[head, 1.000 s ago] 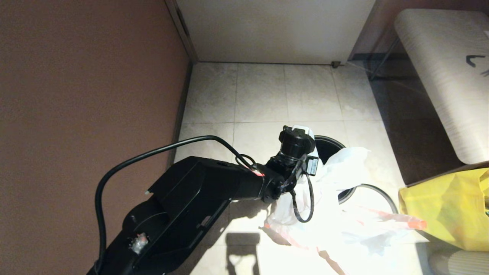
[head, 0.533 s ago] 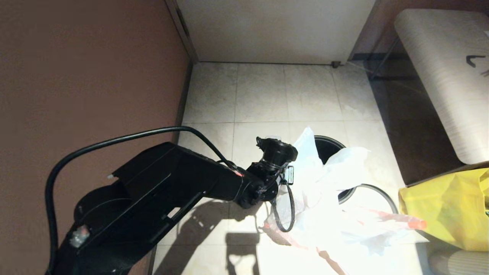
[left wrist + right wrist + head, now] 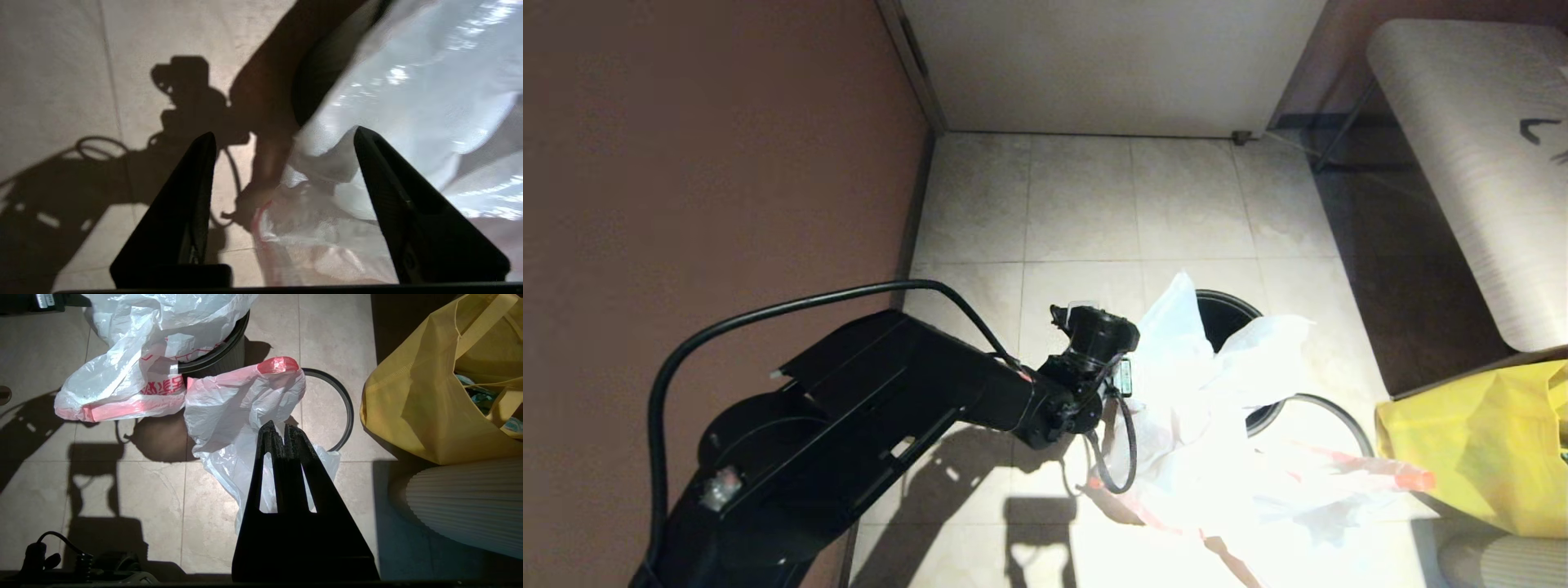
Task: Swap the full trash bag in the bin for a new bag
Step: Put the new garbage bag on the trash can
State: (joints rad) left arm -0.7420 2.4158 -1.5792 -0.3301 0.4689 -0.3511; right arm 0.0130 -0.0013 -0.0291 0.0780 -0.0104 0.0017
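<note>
The black bin [image 3: 1223, 314] stands on the tiled floor, with a white plastic bag [image 3: 1217, 392] with red edges draped over its rim and spilling onto the floor. In the right wrist view the bin [image 3: 220, 355] is half covered by that bag [image 3: 237, 404]. My left gripper [image 3: 1086, 317] hangs just left of the bin, beside an upright peak of the bag. It is open [image 3: 282, 136], with bag film [image 3: 392, 98] in front of its fingers and nothing between them. My right gripper [image 3: 280, 430] is shut and empty, well above the bag on the floor.
A thin grey hoop [image 3: 1339, 416] lies on the floor to the right of the bin, also visible as the hoop [image 3: 345, 404] in the right wrist view. A large yellow bag [image 3: 1486, 441] stands at the right. A brown wall [image 3: 711, 163] runs close on the left.
My left arm has drawn back to the left, off the bin's rim. A peak of the white bag now stands free beside the bin.
</note>
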